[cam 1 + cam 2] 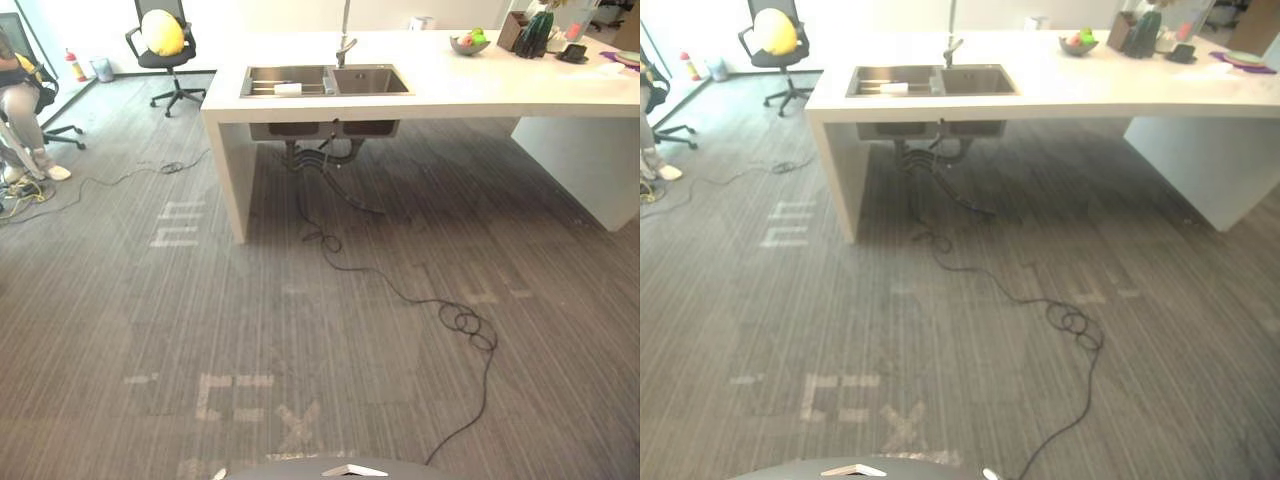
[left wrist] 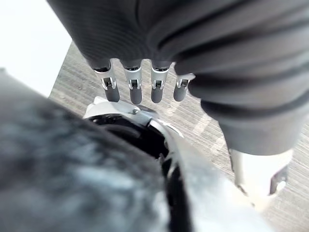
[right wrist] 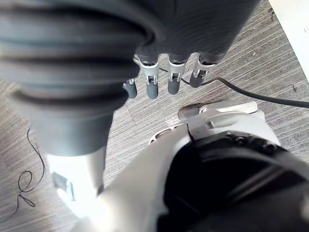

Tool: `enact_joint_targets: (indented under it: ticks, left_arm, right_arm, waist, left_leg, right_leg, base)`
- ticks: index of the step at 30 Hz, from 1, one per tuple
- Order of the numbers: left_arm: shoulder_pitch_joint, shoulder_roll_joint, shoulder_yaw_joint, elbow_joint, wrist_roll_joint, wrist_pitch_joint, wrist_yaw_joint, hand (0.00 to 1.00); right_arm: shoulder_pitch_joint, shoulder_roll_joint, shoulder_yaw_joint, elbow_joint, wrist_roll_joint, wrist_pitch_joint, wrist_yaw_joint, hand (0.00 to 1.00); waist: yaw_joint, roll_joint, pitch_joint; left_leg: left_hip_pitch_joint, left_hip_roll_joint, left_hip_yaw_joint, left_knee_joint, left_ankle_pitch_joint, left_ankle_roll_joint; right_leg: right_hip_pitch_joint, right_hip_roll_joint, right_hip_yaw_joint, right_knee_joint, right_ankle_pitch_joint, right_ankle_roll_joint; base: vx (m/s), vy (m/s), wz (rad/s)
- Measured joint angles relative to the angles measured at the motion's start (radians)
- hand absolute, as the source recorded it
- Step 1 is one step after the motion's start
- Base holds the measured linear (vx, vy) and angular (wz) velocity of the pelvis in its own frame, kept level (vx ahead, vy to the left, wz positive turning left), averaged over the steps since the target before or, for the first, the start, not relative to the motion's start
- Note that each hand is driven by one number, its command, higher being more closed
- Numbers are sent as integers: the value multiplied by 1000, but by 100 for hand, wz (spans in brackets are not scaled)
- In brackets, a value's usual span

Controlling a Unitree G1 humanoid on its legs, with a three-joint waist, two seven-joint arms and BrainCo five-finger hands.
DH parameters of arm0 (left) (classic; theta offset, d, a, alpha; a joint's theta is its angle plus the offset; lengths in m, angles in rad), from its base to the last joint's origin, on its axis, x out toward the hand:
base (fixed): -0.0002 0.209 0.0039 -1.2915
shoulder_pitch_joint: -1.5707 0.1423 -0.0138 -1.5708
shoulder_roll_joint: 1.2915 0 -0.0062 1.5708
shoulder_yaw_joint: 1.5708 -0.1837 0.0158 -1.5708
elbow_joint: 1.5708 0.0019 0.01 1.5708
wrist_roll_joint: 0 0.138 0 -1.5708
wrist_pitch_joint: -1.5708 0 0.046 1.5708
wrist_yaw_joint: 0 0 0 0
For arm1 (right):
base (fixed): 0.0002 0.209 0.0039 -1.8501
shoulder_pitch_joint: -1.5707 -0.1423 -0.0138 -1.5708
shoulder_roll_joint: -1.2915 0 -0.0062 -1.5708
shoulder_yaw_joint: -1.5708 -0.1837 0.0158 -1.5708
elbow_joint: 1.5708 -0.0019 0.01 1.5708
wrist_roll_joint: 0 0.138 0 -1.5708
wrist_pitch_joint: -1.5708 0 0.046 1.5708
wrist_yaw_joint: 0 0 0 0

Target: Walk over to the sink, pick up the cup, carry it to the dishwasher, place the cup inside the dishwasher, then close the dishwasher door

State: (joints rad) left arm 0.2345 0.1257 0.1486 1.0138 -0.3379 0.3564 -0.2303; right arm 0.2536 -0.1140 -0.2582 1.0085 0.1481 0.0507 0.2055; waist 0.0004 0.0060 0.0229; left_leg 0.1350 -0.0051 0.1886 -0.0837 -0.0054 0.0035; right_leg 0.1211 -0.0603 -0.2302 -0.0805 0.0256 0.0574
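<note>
1. Left eye view: the small white cup [image 1: 288,89] sits low in the left basin of the steel double sink [image 1: 372,80]. The sink is set in the long white table [image 1: 450,85], well apart from the robot, with grey striped carpet floor [image 1: 150,300] between. Risk: the walk ends short or off-line, so the reach misses the basin or the body bumps the table edge. The chrome tap [image 1: 345,45] stands behind the basin divider near the cup, and an arm coming in high could knock it.
2. Right eye view: the cup is just beside the divider and looks to be lying on its side, though I cannot tell for sure. Risk: it rolls or slips from the fingers against the basin wall. Drifting left could clip the table's white end panel [image 1: 840,170].
3. Left wrist view: the left robot hand [image 2: 133,87] hangs with fingers straight, holding nothing.
4. Right wrist view: the right robot hand [image 3: 152,84] is the same, fingers straight and empty. Risk: either hand closes late or too shallow on the cup.
</note>
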Motion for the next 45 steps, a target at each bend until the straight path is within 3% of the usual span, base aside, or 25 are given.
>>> enact_joint_targets:
  ticks: [4, 10, 18, 23, 36, 43, 45]
  left_arm:
    - [-11, 2, -26, 0, 113, -94, 27, 0]
    - [-25, 3, -36, 1, 167, -138, 92, 0]
    - [-38, 11, -32, 38, 226, -171, 113, 0]
    - [-55, 11, -17, 66, 247, -183, 118, 0]
    - [-63, 12, -17, 66, 321, -206, 116, 0]
    - [-62, 14, -33, 66, 320, -224, 116, 0]
    - [-61, 13, -37, 64, 320, -227, 116, 0]
  right_arm:
    - [-45, -8, 24, 22, -118, -12, -34, 0]
    - [-85, -20, 69, 32, -144, 11, -33, 0]
    - [-122, -21, 70, 71, -93, 105, -12, 0]
    - [-143, -22, 68, 86, -76, 128, 18, 0]
    - [-162, -21, 69, 107, -63, 141, 45, 0]
    - [-161, -21, 70, 104, -62, 117, 45, 0]
    - [-161, -21, 69, 89, -56, 94, 48, 0]
  waist:
    - [-1, -6, 9]
    - [-2, -13, 14]
    - [-9, -32, 25]
    - [-11, -33, 35]
    - [-11, -34, 46]
    - [-11, -37, 51]
    - [-15, -41, 66]
  left_leg:
    - [4, -2, -2, -1, 8, 3]
    - [-16, -8, -23, -2, 10, 1]
    - [-17, -12, -29, -2, 15, 11]
    - [-13, -15, -32, -2, 15, 11]
    - [-10, -17, -38, -3, 23, 16]
    - [-4, -29, -57, -3, 23, 18]
    - [8, -38, -73, -3, 12, 28]
  right_leg:
    - [1, -1, -1, -5, 1, -1]
    - [-6, -5, -11, -7, -2, -5]
    - [-7, -7, -23, -6, 3, -2]
    - [-2, -6, -28, -1, 4, -1]
    - [1, -11, -29, -4, 5, 2]
    - [21, -22, -35, 1, 4, 10]
    - [-7, -44, -49, 108, -56, 21]
  base:
    - [-72, -4, 1]
    - [-81, 3, 7]
    - [29, 5, 3]
    - [84, 4, 4]
    - [-12, -1, 1]
    - [-26, 17, 8]
    - [-7, 68, 16]
